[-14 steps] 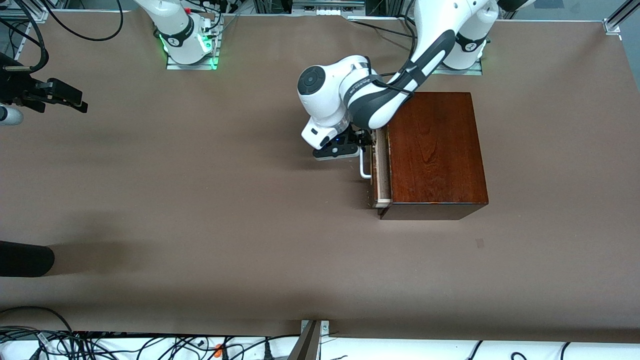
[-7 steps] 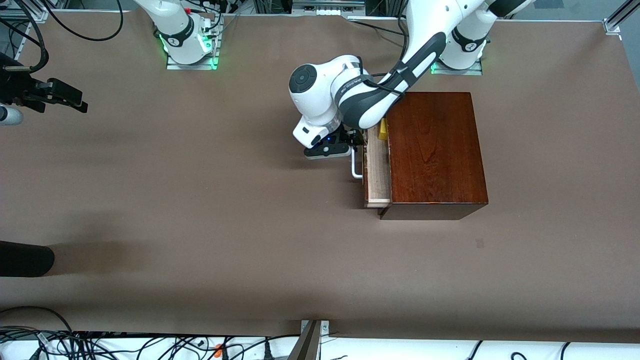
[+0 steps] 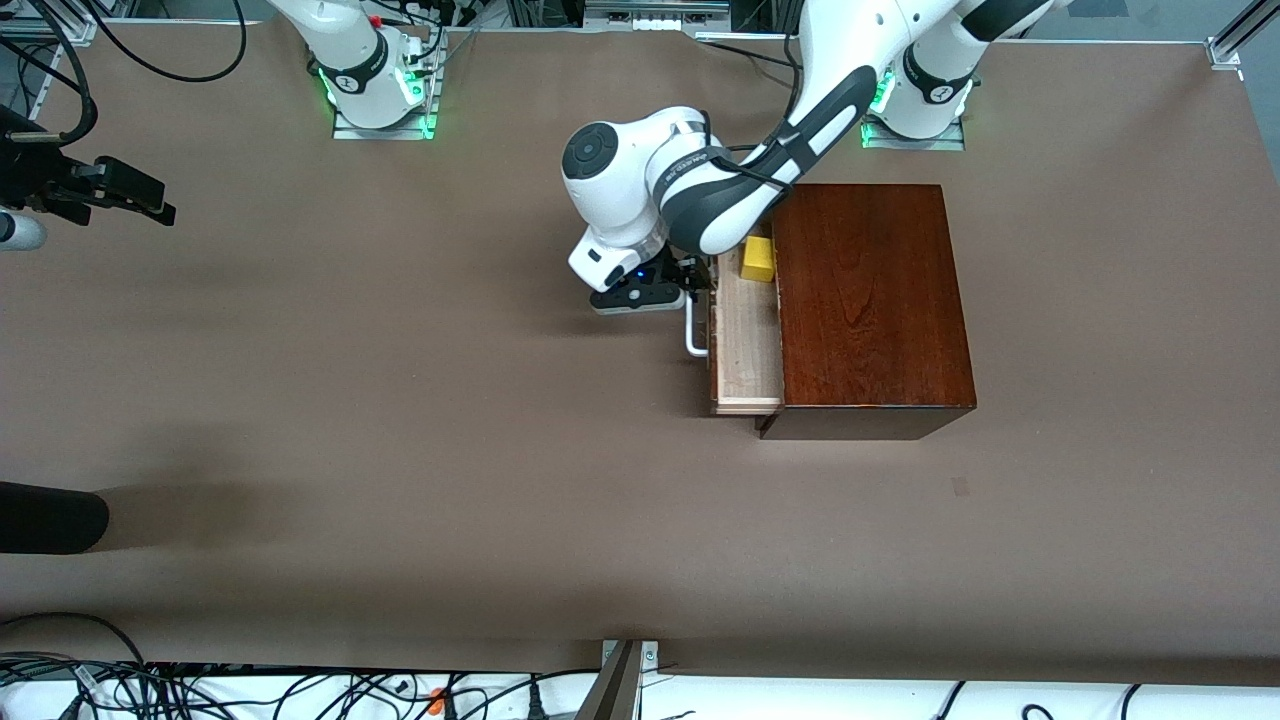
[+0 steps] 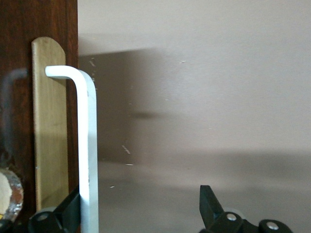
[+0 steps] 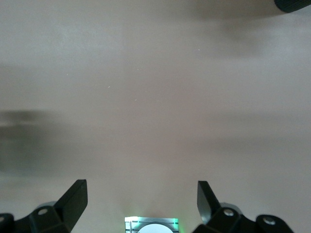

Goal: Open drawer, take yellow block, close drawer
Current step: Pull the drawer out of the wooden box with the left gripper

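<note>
The brown counter (image 3: 400,420) carries a glossy dark wooden box (image 3: 870,300) toward the left arm's end, and the drawer (image 3: 745,345) stands partly slid out of the box toward the right arm's end, showing its pale tray. The small yellow block (image 3: 758,259) lies in the drawer just beside the box's edge, at the corner farther from the front camera. The left hand (image 4: 141,213) is in front of the drawer with its fingers spread, one finger (image 4: 70,211) touching the white handle (image 4: 87,145), while the right hand (image 5: 141,204) waits with fingers apart over bare counter, well apart from the box.
</note>
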You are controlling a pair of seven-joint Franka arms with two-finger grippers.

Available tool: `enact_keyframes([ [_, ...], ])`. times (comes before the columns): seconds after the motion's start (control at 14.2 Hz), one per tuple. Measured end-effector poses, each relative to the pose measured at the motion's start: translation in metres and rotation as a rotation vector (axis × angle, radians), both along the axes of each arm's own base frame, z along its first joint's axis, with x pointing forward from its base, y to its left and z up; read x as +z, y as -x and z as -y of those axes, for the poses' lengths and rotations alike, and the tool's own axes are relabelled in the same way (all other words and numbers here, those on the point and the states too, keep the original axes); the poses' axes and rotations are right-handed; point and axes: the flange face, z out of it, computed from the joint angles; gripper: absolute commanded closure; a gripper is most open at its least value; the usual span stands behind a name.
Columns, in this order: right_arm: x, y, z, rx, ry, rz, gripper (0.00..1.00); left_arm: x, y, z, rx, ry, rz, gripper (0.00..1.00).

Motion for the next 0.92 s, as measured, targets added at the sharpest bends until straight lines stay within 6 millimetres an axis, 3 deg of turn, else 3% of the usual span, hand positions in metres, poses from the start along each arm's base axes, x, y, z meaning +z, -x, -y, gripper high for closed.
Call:
enact_keyframes([
  [0.49,0.000,0.000,0.000,0.000,0.000,0.000,0.00,0.009,0.006,0.028,-0.001,0.045,0.015,0.00],
  [0.92,0.000,0.000,0.000,0.000,0.000,0.000,0.00,0.012,0.008,0.038,0.009,0.068,0.023,0.00],
])
